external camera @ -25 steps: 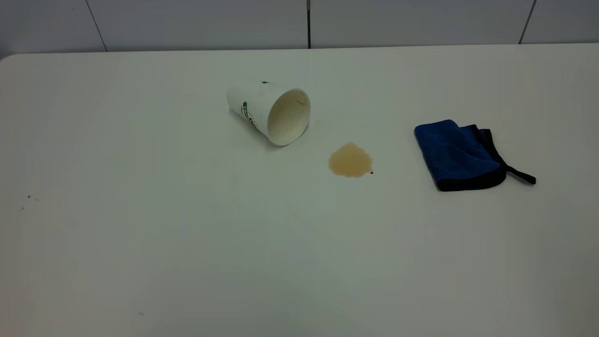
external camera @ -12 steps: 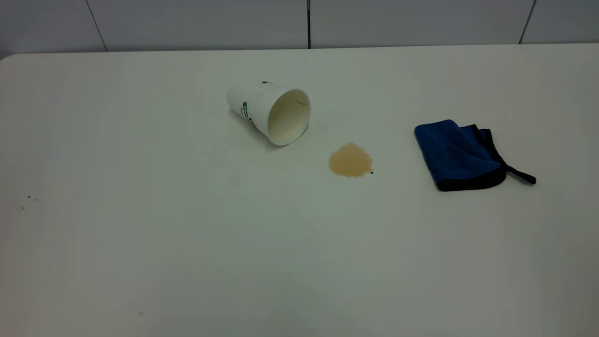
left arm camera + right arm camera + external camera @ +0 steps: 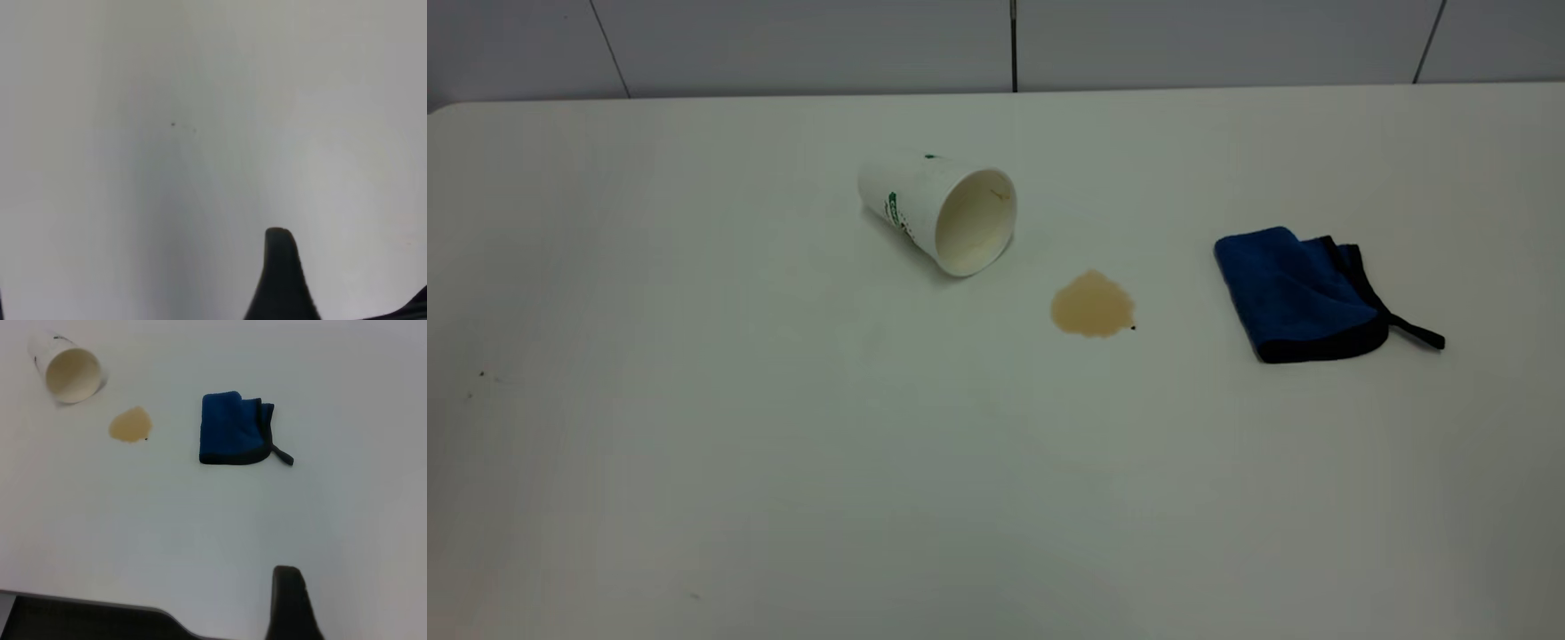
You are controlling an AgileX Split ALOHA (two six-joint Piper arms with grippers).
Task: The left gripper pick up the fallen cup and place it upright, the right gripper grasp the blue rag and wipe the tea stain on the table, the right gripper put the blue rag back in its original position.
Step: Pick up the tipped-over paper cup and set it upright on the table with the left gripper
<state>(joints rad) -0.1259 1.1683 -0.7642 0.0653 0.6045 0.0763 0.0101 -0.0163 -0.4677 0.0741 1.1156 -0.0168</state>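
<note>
The fallen cup (image 3: 943, 213) lies on its side on the white table (image 3: 783, 462), its cream mouth facing the near right. The light-brown tea stain (image 3: 1092, 305) sits just right of it, and the folded blue rag (image 3: 1298, 293) lies farther right with its black strap trailing. Neither gripper shows in the exterior view. The left gripper (image 3: 350, 267) hovers open over bare table, nothing between its fingers. The right gripper (image 3: 347, 607) is open too, well short of the rag (image 3: 233, 429), stain (image 3: 131, 425) and cup (image 3: 68, 370).
A grey tiled wall (image 3: 1014, 44) runs behind the table's far edge. A tiny black speck (image 3: 1133, 328) sits at the stain's right rim. The table's near edge (image 3: 100, 603) shows in the right wrist view, dark beyond it.
</note>
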